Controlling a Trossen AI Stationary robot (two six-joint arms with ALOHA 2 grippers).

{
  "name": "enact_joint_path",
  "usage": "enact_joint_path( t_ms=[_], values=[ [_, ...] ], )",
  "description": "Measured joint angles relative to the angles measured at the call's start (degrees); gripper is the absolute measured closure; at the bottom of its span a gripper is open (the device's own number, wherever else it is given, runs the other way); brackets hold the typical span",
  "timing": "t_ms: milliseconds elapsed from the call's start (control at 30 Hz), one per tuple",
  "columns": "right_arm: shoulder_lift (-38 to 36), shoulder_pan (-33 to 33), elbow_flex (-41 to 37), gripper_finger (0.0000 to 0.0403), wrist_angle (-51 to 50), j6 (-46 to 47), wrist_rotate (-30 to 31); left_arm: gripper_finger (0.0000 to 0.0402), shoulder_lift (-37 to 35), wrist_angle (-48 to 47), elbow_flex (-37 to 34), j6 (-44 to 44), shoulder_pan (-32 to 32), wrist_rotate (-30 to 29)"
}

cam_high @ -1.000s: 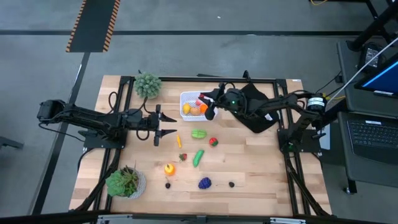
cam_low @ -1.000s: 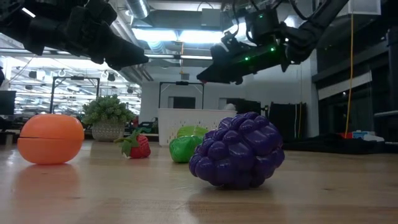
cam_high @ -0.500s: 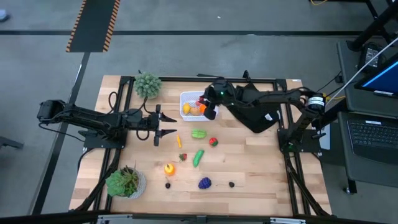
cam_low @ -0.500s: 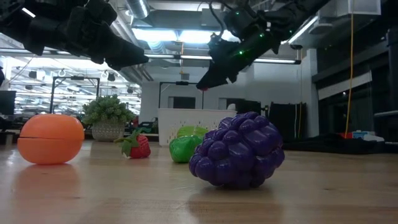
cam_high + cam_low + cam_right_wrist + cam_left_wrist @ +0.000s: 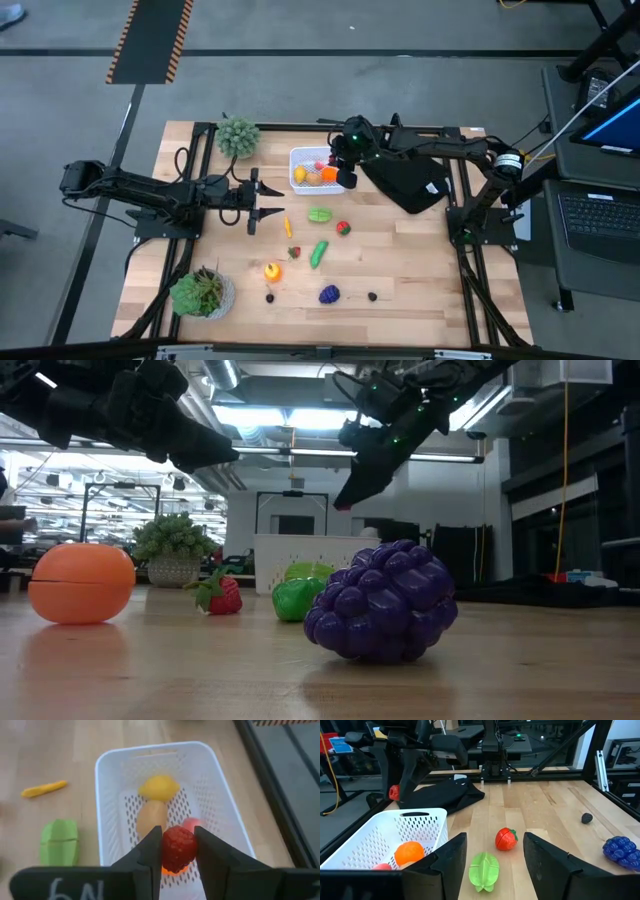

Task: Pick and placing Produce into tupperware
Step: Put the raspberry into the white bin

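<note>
The white tupperware (image 5: 303, 158) stands at the table's far middle and holds a yellow lemon (image 5: 159, 787), a tan piece (image 5: 150, 817) and other produce. My right gripper (image 5: 178, 836) hangs over it, shut on a red berry (image 5: 177, 849). More produce lies on the table nearer the front: a green piece (image 5: 319, 214), a red tomato (image 5: 343, 228), purple grapes (image 5: 329, 294) and an orange-yellow fruit (image 5: 272, 270). My left gripper (image 5: 276, 206) stands open left of the green piece, above the table, with nothing between its fingers. My right gripper pinches the red berry by its two sides (image 5: 165, 851) between its two fingers. The fingers slant down from the table's right side. The berry is lifted clear, above the produce in the tupperware.
A black folded cloth (image 5: 405, 180) lies right of the tupperware, under my right arm. Two potted plants stand at the far left (image 5: 238, 136) and near left (image 5: 203, 292). A thin orange stick (image 5: 287, 226) and two small dark pieces (image 5: 372, 296) lie on the wood.
My right gripper has tipped from near level to steeply downward, shifting a little toward the table's far edge over the tupperware. It stays shut on the red berry, which has moved with it.
</note>
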Motion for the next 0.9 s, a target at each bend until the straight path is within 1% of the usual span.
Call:
enact_joint_path(
  t_ms=[100, 367, 600, 900],
  values=[
    [0.0, -0.6, 1.6, 0.0307, -3.6, -0.1, -2.1, 0.0212, 0.0, 0.0, 0.0, 0.0, 0.0, 0.0],
    [0.0, -0.6, 5.5, 0.0307, -10.8, -4.3, -2.3, 0.0218, 0.0, 0.0, 0.0, 0.0, 0.0, 0.0],
    [0.6, -0.6, 6.2, 0.0307, -10.0, -6.0, -3.8, 0.0216, 0.0, 0.0, 0.0, 0.0, 0.0, 0.0],
    [6.9, -0.6, 6.2, 0.0307, -8.3, -7.3, -3.9, 0.0219, 0.0, -0.1, 0.0, 0.0, 0.0, 0.0]
  ],
)
